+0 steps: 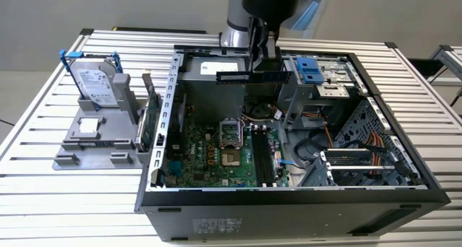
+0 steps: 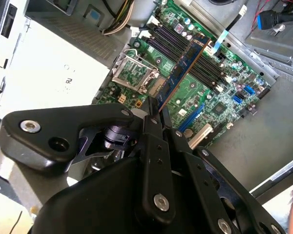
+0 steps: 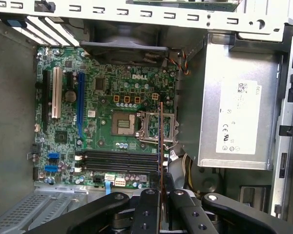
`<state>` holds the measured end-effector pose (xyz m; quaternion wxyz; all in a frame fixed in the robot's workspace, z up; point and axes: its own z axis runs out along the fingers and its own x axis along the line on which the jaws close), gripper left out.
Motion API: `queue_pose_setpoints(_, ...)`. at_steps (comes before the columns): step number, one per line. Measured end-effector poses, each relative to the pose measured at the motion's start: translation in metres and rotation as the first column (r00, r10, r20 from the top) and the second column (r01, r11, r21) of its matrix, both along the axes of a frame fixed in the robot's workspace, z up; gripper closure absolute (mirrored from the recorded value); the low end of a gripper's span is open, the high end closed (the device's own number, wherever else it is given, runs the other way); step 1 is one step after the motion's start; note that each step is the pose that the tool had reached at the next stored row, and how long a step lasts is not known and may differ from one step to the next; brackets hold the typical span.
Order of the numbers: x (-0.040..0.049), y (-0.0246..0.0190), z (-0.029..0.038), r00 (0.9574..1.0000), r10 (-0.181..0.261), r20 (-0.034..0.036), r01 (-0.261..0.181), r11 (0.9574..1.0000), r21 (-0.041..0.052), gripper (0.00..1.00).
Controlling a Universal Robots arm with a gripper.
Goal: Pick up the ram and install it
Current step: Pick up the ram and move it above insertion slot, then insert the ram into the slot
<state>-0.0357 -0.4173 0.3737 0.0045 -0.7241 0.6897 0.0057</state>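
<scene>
Gripper (image 1: 262, 62) clamped on ram (image 1: 235, 77) at mid-length; ram held level over motherboard (image 1: 209, 155), clear of slots (image 1: 263, 160).

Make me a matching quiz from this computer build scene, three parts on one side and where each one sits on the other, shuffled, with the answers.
Parts:
1. ram
2. hard drive
3. motherboard

Places:
A. upright in the grey holder outside the case
B. flat on the floor of the open case
C. clamped in the gripper above the case

Pairs: 1-C, 2-A, 3-B
</scene>
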Motion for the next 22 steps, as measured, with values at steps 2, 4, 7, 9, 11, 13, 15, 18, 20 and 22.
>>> queue_pose_setpoints(2,0.0,0.0,0.0,1.0,0.0,0.0,0.0,1.0,0.0001,1.0)
queue_pose_setpoints(4,0.0,0.0,0.0,1.0,-0.003,0.0,0.003,1.0,0.0001,1.0)
queue_pose_setpoints(7,0.0,0.0,0.0,0.9999,-0.013,0.0,0.013,0.9999,0.0001,1.0)
queue_pose_setpoints(9,0.0,0.0,-0.0001,0.9997,-0.022,0.0,0.022,0.9997,0.0002,1.0)
queue_pose_setpoints(11,0.0,0.0,0.0,0.9995,-0.033,0.0,0.033,0.9995,0.0001,1.0)
queue_pose_setpoints(13,0.0001,0.0,0.0,0.9991,-0.043,0.0,0.043,0.9991,0.0001,1.0)
queue_pose_setpoints(15,0.0001,0.0,-0.0001,0.9985,-0.054,0.0,0.054,0.9985,0.0001,1.0)
queue_pose_setpoints(18,0.0004,0.0,-0.0001,0.9974,-0.073,0.0001,0.073,0.9974,0.0002,1.0)
queue_pose_setpoints(20,0.001,0.0,0.0,0.9965,-0.084,0.0,0.084,0.9965,0.0001,1.0)
queue_pose_setpoints(22,0.0018,0.0,0.0,0.9954,-0.095,0.0,0.095,0.9954,0.0,1.0)
